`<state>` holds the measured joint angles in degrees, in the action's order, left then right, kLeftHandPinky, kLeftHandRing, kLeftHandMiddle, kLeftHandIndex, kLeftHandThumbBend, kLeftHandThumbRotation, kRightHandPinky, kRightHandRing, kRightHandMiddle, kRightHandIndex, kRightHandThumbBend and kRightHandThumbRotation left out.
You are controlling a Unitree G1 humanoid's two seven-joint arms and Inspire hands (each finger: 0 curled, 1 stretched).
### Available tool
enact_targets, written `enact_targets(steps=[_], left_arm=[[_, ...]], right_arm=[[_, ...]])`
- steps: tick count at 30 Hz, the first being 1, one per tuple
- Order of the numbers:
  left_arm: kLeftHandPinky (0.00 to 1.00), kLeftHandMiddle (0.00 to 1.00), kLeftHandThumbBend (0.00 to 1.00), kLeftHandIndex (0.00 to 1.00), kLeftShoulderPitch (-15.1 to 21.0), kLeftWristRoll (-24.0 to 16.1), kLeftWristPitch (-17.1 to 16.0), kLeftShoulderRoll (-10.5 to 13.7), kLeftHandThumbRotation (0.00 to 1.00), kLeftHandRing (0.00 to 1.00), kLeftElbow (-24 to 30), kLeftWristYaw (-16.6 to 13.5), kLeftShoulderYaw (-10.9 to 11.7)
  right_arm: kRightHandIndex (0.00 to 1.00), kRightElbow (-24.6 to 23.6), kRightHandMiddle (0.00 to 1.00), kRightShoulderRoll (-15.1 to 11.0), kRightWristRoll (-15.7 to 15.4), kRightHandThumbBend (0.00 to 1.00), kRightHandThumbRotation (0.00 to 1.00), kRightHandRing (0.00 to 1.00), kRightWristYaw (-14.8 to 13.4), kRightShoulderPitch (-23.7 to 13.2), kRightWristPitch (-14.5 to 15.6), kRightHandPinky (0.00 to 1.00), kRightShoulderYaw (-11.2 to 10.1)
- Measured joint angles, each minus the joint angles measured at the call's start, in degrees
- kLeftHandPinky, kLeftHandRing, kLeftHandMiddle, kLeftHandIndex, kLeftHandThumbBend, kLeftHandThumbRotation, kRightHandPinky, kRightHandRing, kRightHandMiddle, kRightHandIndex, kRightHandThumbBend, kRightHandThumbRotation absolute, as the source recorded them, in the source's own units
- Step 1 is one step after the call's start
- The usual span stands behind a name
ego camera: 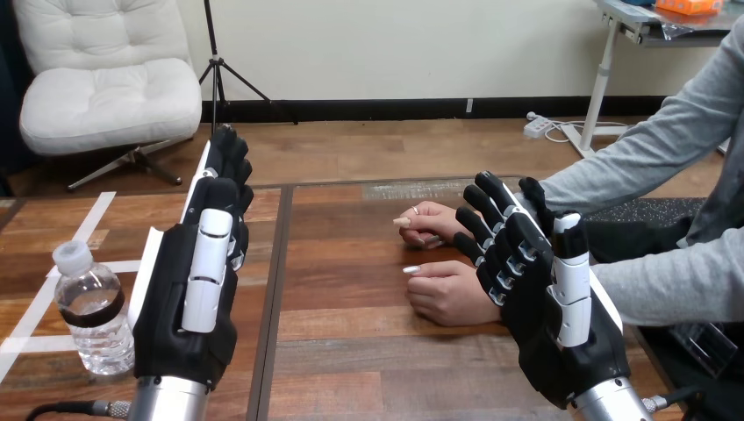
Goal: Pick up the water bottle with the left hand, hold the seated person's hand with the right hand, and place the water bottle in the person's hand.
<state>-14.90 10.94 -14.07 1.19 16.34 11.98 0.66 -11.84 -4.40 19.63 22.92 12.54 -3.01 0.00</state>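
Clear plastic water bottle [90, 307] stands upright and capped on the wooden table [351, 351], ungrasped; the pickup step looks not yet begun. Left hand [195, 289] is raised just right of the bottle, fingers [230, 158] straight and apart from it. Right hand [544, 298], well right of the bottle, is also open, beside the person's hands [452, 294]. Next move probably needs the left palm turned toward the bottle, then fingers wrapped round its body.

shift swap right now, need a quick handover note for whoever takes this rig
Left hand: open, empty, held upright just right of the water bottle, which stands on the table.
Right hand: open, fingers straight, beside the person's nearer hand, not curled round it.
Done: nothing yet.
Left: grasp the bottle, hold the person's hand, put the bottle in it.
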Motion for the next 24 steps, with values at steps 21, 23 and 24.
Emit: enact_targets(steps=[21, 23, 24], left_arm=[[1.0, 0.99, 0.58, 0.97, 0.0, -0.34, -0.45, 0.04, 0.91, 0.99, -0.15, -0.25, 0.22], [1.0, 0.98, 0.59, 0.97, 0.0, -0.8, -1.15, 0.04, 0.9, 0.98, -0.36, -0.63, 0.44], [1.0, 0.97, 0.59, 0.96, 0.0, -1.34, -1.6, 0.04, 0.9, 0.97, -0.46, -1.02, 0.52]], right_arm=[[0.98, 0.0, 0.99, -0.06, 0.0, 0.82, 1.0, 1.0, 0.01, 0.0, 0.0, 1.0, 0.0], [0.98, 0.0, 0.99, -0.06, 0.0, 0.81, 1.0, 1.0, 0.03, 0.0, 0.0, 1.0, 0.0], [0.98, 0.0, 0.99, -0.06, 0.0, 0.81, 1.0, 1.0, 0.04, 0.0, 0.0, 1.0, 0.0]])
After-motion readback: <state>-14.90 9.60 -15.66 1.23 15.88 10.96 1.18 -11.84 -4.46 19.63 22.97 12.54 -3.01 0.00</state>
